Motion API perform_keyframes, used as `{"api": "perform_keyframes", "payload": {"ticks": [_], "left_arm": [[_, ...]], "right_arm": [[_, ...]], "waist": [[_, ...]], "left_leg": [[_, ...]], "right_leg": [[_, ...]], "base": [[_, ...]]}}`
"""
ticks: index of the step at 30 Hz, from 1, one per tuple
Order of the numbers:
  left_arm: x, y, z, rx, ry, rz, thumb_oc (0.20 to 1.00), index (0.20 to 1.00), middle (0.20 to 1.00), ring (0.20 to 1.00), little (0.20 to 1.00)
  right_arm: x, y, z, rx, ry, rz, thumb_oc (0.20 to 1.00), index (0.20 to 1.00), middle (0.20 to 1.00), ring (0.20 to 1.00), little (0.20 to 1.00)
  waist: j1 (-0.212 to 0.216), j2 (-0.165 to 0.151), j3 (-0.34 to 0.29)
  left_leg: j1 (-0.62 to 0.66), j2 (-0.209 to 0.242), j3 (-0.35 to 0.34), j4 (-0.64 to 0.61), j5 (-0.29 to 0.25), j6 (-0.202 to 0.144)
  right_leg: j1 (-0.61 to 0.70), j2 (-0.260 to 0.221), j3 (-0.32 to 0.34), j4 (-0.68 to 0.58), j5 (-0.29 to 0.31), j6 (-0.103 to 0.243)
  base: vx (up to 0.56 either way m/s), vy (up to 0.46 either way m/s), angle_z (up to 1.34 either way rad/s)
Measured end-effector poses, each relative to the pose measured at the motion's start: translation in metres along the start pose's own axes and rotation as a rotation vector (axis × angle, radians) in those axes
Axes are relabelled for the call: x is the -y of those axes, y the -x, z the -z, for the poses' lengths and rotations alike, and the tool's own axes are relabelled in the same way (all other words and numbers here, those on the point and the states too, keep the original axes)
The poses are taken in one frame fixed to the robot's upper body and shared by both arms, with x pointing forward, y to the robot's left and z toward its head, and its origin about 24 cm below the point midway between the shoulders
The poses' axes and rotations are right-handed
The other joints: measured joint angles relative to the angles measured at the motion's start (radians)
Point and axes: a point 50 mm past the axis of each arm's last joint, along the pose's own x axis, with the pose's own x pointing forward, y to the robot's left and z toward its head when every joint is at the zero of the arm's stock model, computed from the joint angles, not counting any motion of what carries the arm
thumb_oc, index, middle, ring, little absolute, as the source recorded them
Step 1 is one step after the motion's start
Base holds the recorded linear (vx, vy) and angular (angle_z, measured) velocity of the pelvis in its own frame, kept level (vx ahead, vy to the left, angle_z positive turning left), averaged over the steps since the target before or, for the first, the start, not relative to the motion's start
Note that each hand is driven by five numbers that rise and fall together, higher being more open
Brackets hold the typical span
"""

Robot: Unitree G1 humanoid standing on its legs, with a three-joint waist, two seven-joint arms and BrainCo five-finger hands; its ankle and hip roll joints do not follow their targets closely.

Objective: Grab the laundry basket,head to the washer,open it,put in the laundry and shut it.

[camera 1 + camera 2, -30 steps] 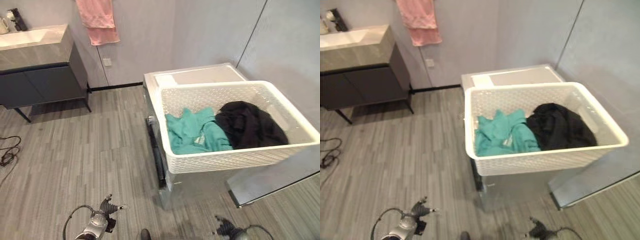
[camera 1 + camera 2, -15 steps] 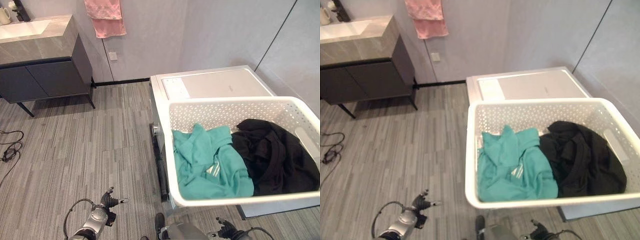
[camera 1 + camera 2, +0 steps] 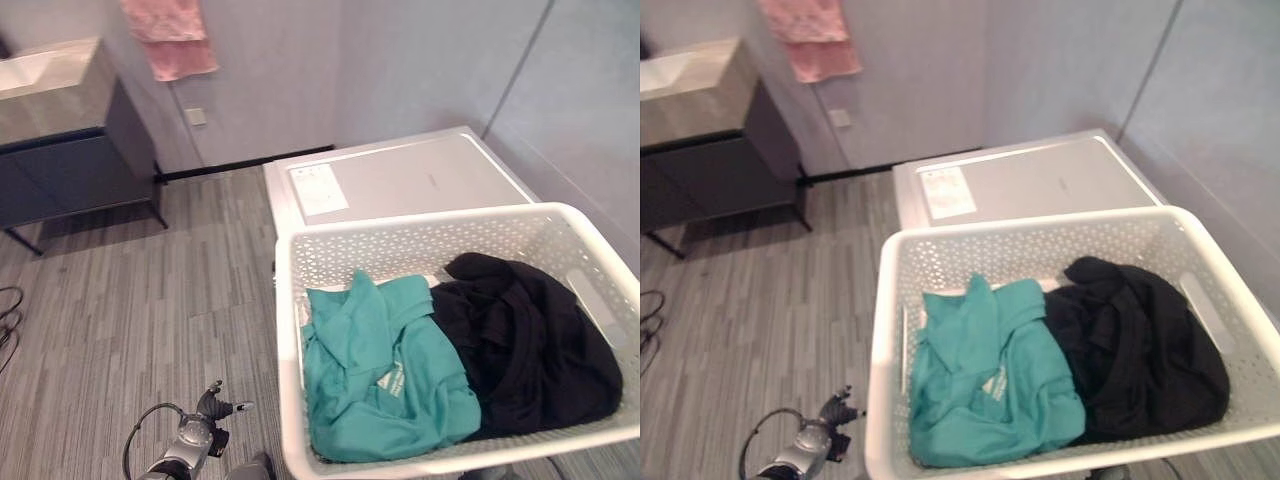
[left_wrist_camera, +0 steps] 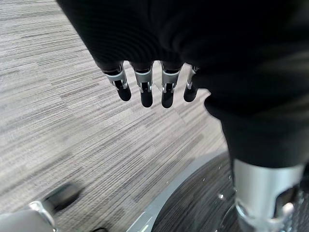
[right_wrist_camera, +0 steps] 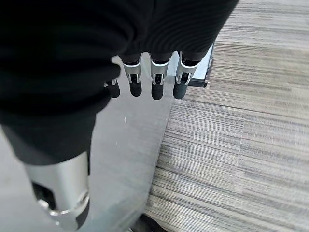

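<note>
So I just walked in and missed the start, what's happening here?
The basket is in the air in front of the washer, with a teal garment and a black one inside. Neither hand holds anything: the left hand and right hand hang open over the floor. The laundry has not been loaded yet.

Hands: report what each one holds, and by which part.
Nothing held. Left hand and right hand hang with straight fingers over the floor; the basket is in the air in front of the washer.
</note>
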Motion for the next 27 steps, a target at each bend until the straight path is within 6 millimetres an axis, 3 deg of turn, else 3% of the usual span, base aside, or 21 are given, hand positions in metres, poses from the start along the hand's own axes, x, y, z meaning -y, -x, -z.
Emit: {"api": "perform_keyframes", "payload": {"ticks": [2,3,4,5,6,7,10,11,13,14,15,17,18,19,20,21,22,23,24,25,27], "left_arm": [[-0.003,0.0,0.0,0.001,0.009,-0.011,1.0,1.0,1.0,1.0,1.0],[-0.004,-0.001,-0.001,0.002,0.009,-0.015,1.0,1.0,1.0,1.0,1.0],[-0.006,-0.001,0.001,-0.003,0.022,-0.026,1.0,1.0,1.0,1.0,1.0],[-0.004,0.002,0.009,-0.027,0.04,-0.024,1.0,1.0,1.0,1.0,1.0],[0.002,0.004,0.018,-0.057,0.047,-0.012,1.0,1.0,1.0,1.0,1.0],[0.005,0.006,0.022,-0.068,0.048,-0.005,1.0,1.0,1.0,1.0,1.0],[-0.002,0.003,0.013,-0.039,0.04,-0.019,1.0,1.0,1.0,1.0,1.0],[-0.011,-0.001,0.004,-0.015,0.029,-0.037,1.0,1.0,1.0,1.0,1.0],[-0.017,-0.003,-0.007,0.02,0.01,-0.043,1.0,1.0,1.0,1.0,1.0],[-0.018,-0.005,-0.011,0.029,0.008,-0.044,1.0,1.0,1.0,1.0,1.0],[-0.018,-0.005,-0.015,0.037,0.009,-0.045,1.0,1.0,1.0,1.0,1.0],[-0.017,-0.005,-0.015,0.036,0.005,-0.042,1.0,1.0,1.0,1.0,1.0],[-0.019,-0.005,-0.012,0.028,-0.009,-0.045,1.0,1.0,1.0,1.0,1.0],[-0.017,-0.005,-0.015,0.041,-0.018,-0.036,1.0,1.0,1.0,1.0,1.0],[-0.016,-0.005,-0.017,0.054,-0.021,-0.033,1.0,1.0,1.0,1.0,1.0],[-0.013,-0.004,-0.015,0.056,-0.022,-0.025,1.0,1.0,1.0,1.0,1.0],[-0.009,-0.003,-0.016,0.065,-0.017,-0.013,1.0,1.0,1.0,1.0,1.0],[-0.009,-0.004,-0.022,0.087,-0.011,-0.015,1.0,1.0,1.0,1.0,1.0],[-0.015,-0.002,-0.016,0.082,-0.013,-0.026,1.0,1.0,1.0,1.0,1.0],[-0.014,-0.001,-0.009,0.054,-0.011,-0.024,1.0,1.0,1.0,1.0,1.0],[-0.012,0.0,-0.005,0.041,-0.01,-0.018,1.0,1.0,1.0,1.0,1.0]], "right_arm": [[0.001,0.0,-0.001,0.004,0.002,0.005,1.0,1.0,1.0,1.0,1.0],[0.001,0.0,-0.001,0.005,0.002,0.008,1.0,1.0,1.0,1.0,1.0],[0.002,-0.002,-0.006,0.01,-0.005,0.012,1.0,1.0,1.0,1.0,1.0],[0.005,-0.003,-0.006,0.007,-0.01,0.021,1.0,1.0,1.0,1.0,1.0],[0.01,-0.001,-0.001,-0.002,-0.032,0.041,1.0,1.0,1.0,1.0,1.0],[0.013,0.001,0.008,-0.022,-0.041,0.055,1.0,1.0,1.0,1.0,1.0],[0.02,0.005,0.021,-0.068,-0.046,0.077,1.0,1.0,1.0,1.0,1.0],[0.017,0.004,0.018,-0.063,-0.046,0.068,1.0,1.0,1.0,1.0,1.0],[0.013,0.003,0.016,-0.063,-0.071,0.066,1.0,1.0,1.0,1.0,1.0],[0.016,0.002,0.014,-0.057,-0.069,0.072,1.0,1.0,1.0,1.0,1.0],[0.019,0.002,0.014,-0.055,-0.065,0.078,1.0,1.0,1.0,1.0,1.0],[0.026,0.003,0.01,-0.026,-0.038,0.091,1.0,1.0,1.0,1.0,1.0],[0.025,0.003,0.008,-0.009,-0.028,0.086,1.0,1.0,1.0,1.0,1.0],[0.02,0.005,0.016,-0.033,-0.022,0.073,1.0,1.0,1.0,1.0,1.0],[0.019,0.006,0.018,-0.043,-0.018,0.068,1.0,1.0,1.0,1.0,1.0],[0.019,0.006,0.019,-0.048,-0.012,0.07,1.0,1.0,1.0,1.0,1.0],[0.022,0.006,0.019,-0.052,-0.014,0.08,1.0,1.0,1.0,1.0,1.0],[0.019,0.005,0.017,-0.055,-0.022,0.073,1.0,1.0,1.0,1.0,1.0],[0.015,0.0,0.001,-0.011,-0.005,0.055,1.0,1.0,1.0,1.0,1.0],[0.02,-0.002,-0.011,0.032,-0.004,0.07,1.0,1.0,1.0,1.0,1.0],[0.025,-0.004,-0.018,0.055,0.0,0.084,1.0,1.0,1.0,1.0,1.0]], "waist": [[-0.005,0.007,-0.003],[-0.001,0.014,0.0],[0.027,0.01,0.005],[0.043,0.016,0.009],[0.047,0.023,-0.002],[0.034,0.038,-0.019],[0.001,0.075,-0.037],[-0.007,0.069,-0.032],[-0.007,0.037,-0.019],[-0.008,0.042,-0.016],[-0.015,0.061,-0.007],[-0.04,0.132,-0.007],[-0.046,0.128,-0.019],[-0.058,0.116,-0.025],[-0.055,0.105,-0.023],[-0.044,0.115,-0.026],[-0.02,0.153,-0.028],[-0.01,0.145,-0.019],[0.07,0.096,-0.012],[0.063,0.097,-0.007],[0.055,0.101,-0.002]], "left_leg": [[-0.019,0.029,-0.041,-0.024,0.051,-0.011],[-0.026,0.033,-0.108,-0.037,0.071,-0.016],[0.004,0.029,-0.189,-0.073,0.074,-0.012],[0.032,0.029,-0.218,-0.08,0.074,-0.011],[0.052,0.028,-0.171,-0.076,0.075,-0.012],[0.058,0.03,-0.117,-0.065,0.075,-0.013],[0.004,-0.001,-0.097,-0.01,0.042,0.039],[-0.016,-0.02,-0.081,0.012,0.031,0.046],[-0.047,-0.079,0.016,0.063,0.004,0.138],[-0.05,-0.113,0.036,0.05,-0.003,0.157],[-0.046,-0.123,0.056,0.052,-0.009,0.166],[-0.063,-0.089,0.082,0.048,-0.025,0.188],[-0.078,-0.094,0.096,0.053,0.0,0.183],[-0.072,-0.109,0.138,0.032,-0.003,0.189],[-0.062,-0.112,0.142,0.016,0.002,0.185],[-0.028,-0.099,0.14,-0.032,0.027,0.171],[0.001,-0.05,0.143,-0.067,0.049,0.152],[-0.009,-0.054,0.175,-0.075,0.059,0.168],[0.004,-0.069,0.255,-0.076,0.047,0.177],[0.01,-0.072,0.262,-0.076,0.045,0.178],[0.032,-0.075,0.283,-0.078,0.039,0.184]], "right_leg": [[0.008,0.015,0.025,0.002,-0.006,0.002],[0.003,0.03,0.064,0.015,-0.021,0.065],[-0.002,0.036,0.117,0.04,-0.043,0.154],[0.001,0.025,0.121,0.071,-0.104,0.199],[0.005,0.01,0.09,0.094,-0.11,0.164],[0.024,0.012,0.091,0.088,-0.107,0.085],[0.018,0.013,0.108,0.084,-0.09,0.022],[0.015,0.015,0.129,0.081,-0.083,0.016],[0.008,-0.019,0.16,0.088,-0.08,0.041],[-0.004,-0.019,0.159,0.105,-0.073,0.056],[-0.011,-0.003,0.157,0.129,-0.071,0.054],[-0.046,0.062,0.158,0.18,-0.08,0.056],[-0.072,0.057,0.133,0.195,-0.137,0.009],[-0.1,0.009,0.096,0.198,-0.145,0.014],[-0.111,0.002,0.102,0.194,-0.141,0.048],[-0.125,0.0,0.105,0.192,-0.147,0.089],[-0.152,-0.016,0.015,0.218,-0.186,0.149],[-0.169,-0.057,-0.223,0.286,-0.225,0.149],[-0.169,-0.119,-0.376,0.296,-0.236,0.123],[-0.157,-0.114,-0.356,0.288,-0.215,0.09],[-0.148,-0.102,-0.33,0.297,-0.208,0.097]], "base": [[0.29,0.278,-0.55],[0.22,0.256,-0.79],[0.23,0.308,-1.29],[0.25,0.353,-1.65],[0.22,0.389,-1.23],[0.13,0.264,-0.55],[0.1,0.36,-0.42],[0.09,0.502,-0.68],[0.01,0.319,-0.64],[-0.04,0.26,-0.72],[-0.03,0.244,-0.76],[-0.01,0.206,-0.57],[-0.05,0.237,-0.29],[-0.09,0.243,-0.18],[-0.13,0.322,-0.18],[-0.11,0.277,-0.4],[-0.07,0.234,-0.26],[-0.03,0.235,-1.07],[-0.01,0.177,-1.03],[-0.01,0.155,-1.14],[-0.01,0.067,-0.39]]}}
